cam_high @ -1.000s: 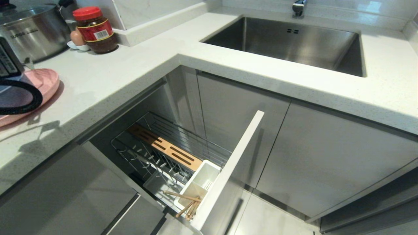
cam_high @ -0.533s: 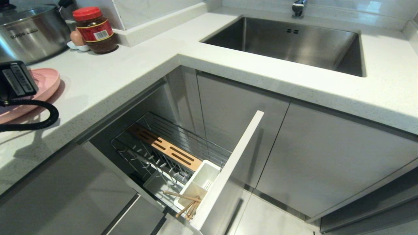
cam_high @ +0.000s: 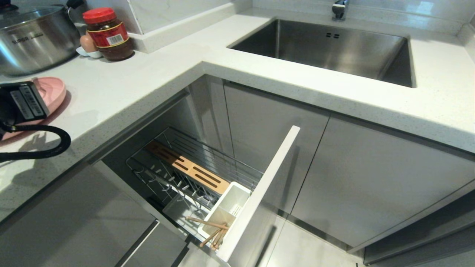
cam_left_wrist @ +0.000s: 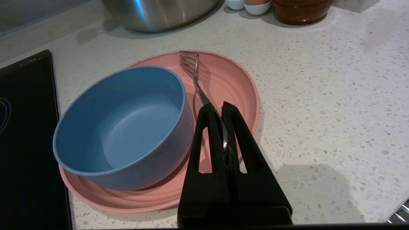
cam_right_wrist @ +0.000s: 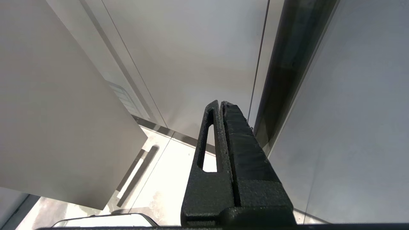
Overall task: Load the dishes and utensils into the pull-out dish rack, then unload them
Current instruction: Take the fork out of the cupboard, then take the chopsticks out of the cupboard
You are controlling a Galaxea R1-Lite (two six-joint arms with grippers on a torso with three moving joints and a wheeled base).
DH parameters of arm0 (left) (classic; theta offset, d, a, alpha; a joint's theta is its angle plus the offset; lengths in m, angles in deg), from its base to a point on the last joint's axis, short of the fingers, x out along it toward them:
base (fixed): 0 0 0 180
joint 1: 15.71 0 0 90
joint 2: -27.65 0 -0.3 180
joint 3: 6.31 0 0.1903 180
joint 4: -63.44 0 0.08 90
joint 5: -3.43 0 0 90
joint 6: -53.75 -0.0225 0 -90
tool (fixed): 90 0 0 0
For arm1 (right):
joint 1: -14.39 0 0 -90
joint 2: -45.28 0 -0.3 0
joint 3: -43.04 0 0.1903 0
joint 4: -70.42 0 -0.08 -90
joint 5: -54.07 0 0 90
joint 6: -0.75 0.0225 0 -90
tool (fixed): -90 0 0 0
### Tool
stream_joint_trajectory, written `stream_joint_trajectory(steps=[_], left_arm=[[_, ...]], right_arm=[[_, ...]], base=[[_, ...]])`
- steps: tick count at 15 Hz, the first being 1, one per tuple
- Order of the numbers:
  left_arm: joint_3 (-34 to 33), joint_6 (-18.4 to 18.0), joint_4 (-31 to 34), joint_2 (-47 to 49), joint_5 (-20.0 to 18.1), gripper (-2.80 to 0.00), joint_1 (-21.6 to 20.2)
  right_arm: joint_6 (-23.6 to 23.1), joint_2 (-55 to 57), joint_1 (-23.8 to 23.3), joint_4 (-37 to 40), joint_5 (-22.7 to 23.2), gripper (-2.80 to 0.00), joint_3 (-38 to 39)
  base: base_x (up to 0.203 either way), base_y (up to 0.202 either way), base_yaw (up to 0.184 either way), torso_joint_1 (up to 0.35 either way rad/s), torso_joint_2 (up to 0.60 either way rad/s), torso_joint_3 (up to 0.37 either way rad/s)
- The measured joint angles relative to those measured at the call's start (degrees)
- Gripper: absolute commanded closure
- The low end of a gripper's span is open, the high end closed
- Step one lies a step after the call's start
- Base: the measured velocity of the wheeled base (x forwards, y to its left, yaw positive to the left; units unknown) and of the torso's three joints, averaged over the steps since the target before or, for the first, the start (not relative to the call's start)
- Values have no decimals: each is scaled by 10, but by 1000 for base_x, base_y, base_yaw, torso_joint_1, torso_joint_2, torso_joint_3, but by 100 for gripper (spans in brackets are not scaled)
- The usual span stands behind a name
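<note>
My left gripper (cam_left_wrist: 219, 108) is shut on the handle of the silver fork (cam_left_wrist: 191, 68). The fork's tines reach out over the far part of the pink plate (cam_left_wrist: 230, 80) and cast a shadow on it. The pale-blue bowl (cam_left_wrist: 124, 124) stands on the same plate, beside the gripper. In the head view only the wrist of the left arm (cam_high: 23, 104) shows, in front of the plate (cam_high: 55, 91) at the far left. The pull-out dish rack (cam_high: 193, 168) stands open below the counter. Wooden chopsticks (cam_high: 211, 231) lean in its white utensil cup (cam_high: 227, 209). My right gripper (cam_right_wrist: 220, 103) hangs shut and empty by the cabinet fronts.
A steel pot (cam_high: 33, 37), a red-lidded jar (cam_high: 109, 33) and an egg (cam_high: 87, 42) stand at the back left of the counter. The steel sink (cam_high: 326, 48) is at the back right. The rack's white front panel (cam_high: 259, 193) juts out. A black cooktop (cam_left_wrist: 25, 143) borders the plate.
The left wrist has come further into the head view from the left edge and shifted toward the counter's front. More of the pot shows behind it. The rack is unchanged.
</note>
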Motion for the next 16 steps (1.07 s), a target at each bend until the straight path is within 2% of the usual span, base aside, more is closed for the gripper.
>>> stream_joint_trajectory(steps=[9, 12, 13, 16], left_arm=[[6, -1, 1, -8, -3, -280, 2], [38, -5, 3, -15, -44, -280, 11], [60, -5, 5, -16, -58, 0, 13], [142, 3, 43, -15, -80, 0, 36]], right_arm=[[0, 0, 0, 0, 0, 0, 0], [0, 0, 0, 0, 0, 0, 0], [0, 0, 0, 0, 0, 0, 0], [0, 0, 0, 0, 0, 0, 0]], base=[[0, 0, 0, 0, 0, 0], [0, 0, 0, 0, 0, 0], [0, 0, 0, 0, 0, 0], [0, 0, 0, 0, 0, 0]])
